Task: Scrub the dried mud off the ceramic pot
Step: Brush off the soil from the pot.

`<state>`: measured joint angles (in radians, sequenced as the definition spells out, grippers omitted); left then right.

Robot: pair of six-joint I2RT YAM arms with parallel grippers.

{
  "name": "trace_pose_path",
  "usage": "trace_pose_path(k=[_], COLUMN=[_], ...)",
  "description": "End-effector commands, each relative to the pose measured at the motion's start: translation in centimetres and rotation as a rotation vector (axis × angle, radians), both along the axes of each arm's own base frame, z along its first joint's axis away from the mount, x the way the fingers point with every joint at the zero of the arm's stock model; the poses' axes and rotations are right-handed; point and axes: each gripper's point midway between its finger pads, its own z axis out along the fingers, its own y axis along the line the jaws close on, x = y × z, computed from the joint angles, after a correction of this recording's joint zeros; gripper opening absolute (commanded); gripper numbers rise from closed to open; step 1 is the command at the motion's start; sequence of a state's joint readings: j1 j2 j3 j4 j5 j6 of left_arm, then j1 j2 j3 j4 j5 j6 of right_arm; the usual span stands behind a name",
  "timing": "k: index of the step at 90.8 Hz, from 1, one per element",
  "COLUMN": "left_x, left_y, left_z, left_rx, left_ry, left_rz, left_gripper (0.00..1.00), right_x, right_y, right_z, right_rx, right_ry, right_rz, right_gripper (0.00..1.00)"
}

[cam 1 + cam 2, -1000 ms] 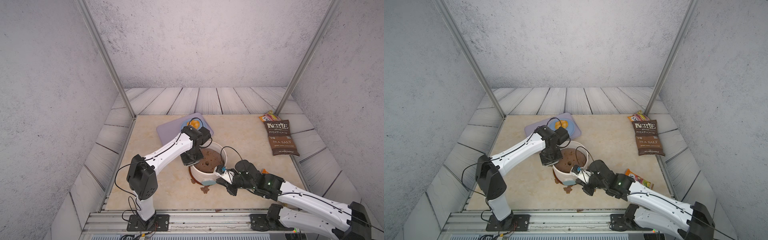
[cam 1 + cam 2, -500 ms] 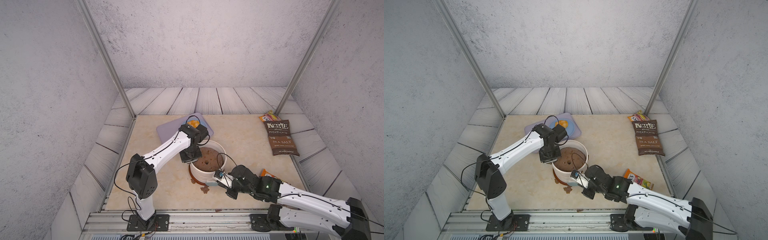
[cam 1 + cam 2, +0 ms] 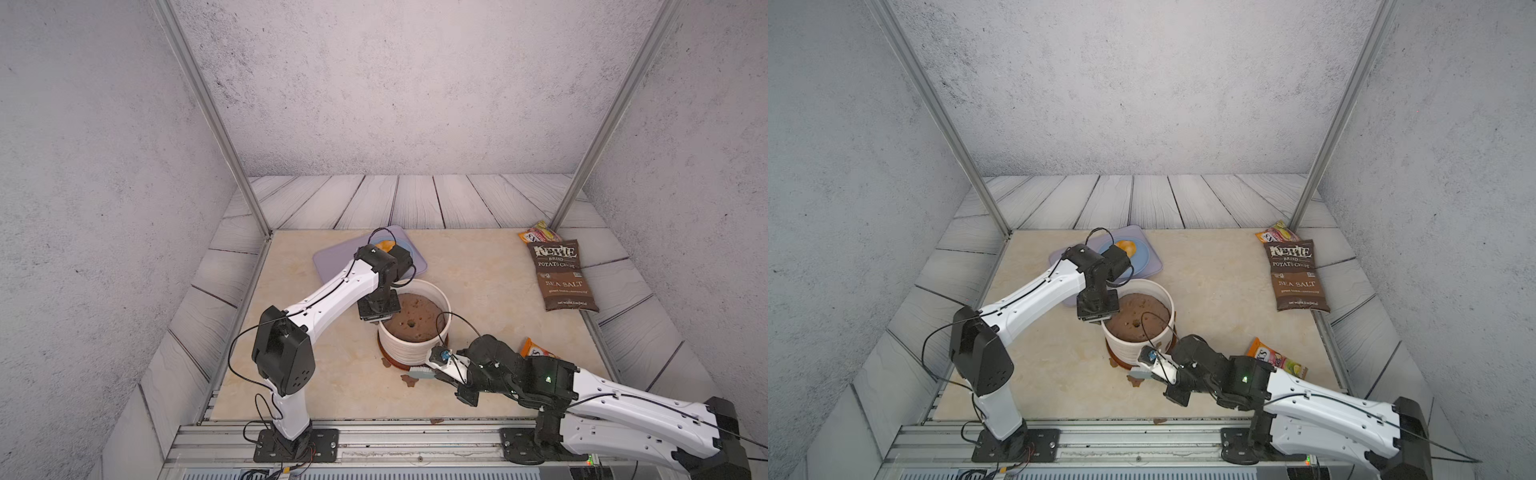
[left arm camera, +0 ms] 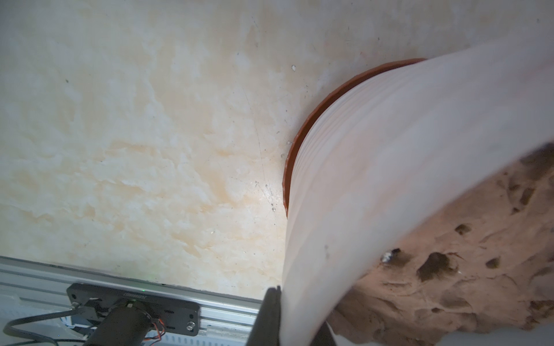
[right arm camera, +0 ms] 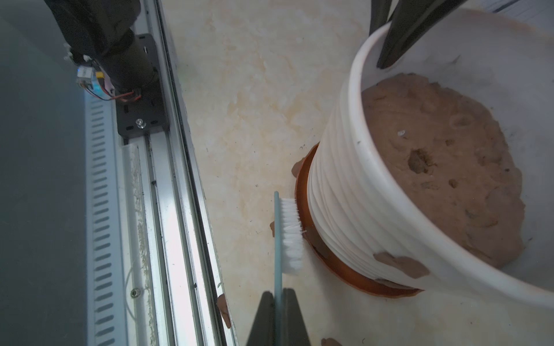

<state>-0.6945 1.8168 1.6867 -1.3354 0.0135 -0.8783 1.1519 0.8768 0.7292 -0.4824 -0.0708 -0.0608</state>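
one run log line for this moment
left gripper: shut on pot rim | right gripper: shut on brush, bristles at saucer edge | mud: patch on pot wall, flakes on table

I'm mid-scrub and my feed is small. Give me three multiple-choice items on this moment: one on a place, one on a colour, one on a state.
1. Where do the brush bristles sit relative to the ceramic pot?
A. Inside it
B. Low outside, at the saucer edge
C. On its top rim

2. What colour are those bristles?
A. White
B. Black
C. Orange

3. What is the left tool doing?
A. Open, above the pot
B. Shut on the pot's rim
C. Holding the brush

Answers:
1 B: the right wrist view shows them at the saucer edge, below the ribbed wall.
2 A: they show white against a teal back.
3 B: its fingers straddle the rim, one inside and one outside.
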Motion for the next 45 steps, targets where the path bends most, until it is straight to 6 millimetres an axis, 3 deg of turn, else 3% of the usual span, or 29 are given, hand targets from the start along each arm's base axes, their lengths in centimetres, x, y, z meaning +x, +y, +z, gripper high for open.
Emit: trace_pose_path(k=[1,22,45], left_x=[2.3,3.4,4.0], left_y=[0.9,1.5,1.8], left_z=[-1.3,-0.9,-0.8], left_rx=[0.078,0.101,0.134], left_ry=[-0.047,-0.068,-0.054], left_rz=[-0.145,-0.342,-0.506], left_gripper=[0.0,0.0,0.0], right_x=[-0.5,-0.8,1.4], right_y=[0.7,1.5,1.4], right_z=[2.7,4.9,4.8], right_rx=[0.068,0.095,0.098], right_ry=[-0.024,0.0,0.029], right_rz=[0.048,0.114,0.082], right_gripper=[0.0,0.0,0.0])
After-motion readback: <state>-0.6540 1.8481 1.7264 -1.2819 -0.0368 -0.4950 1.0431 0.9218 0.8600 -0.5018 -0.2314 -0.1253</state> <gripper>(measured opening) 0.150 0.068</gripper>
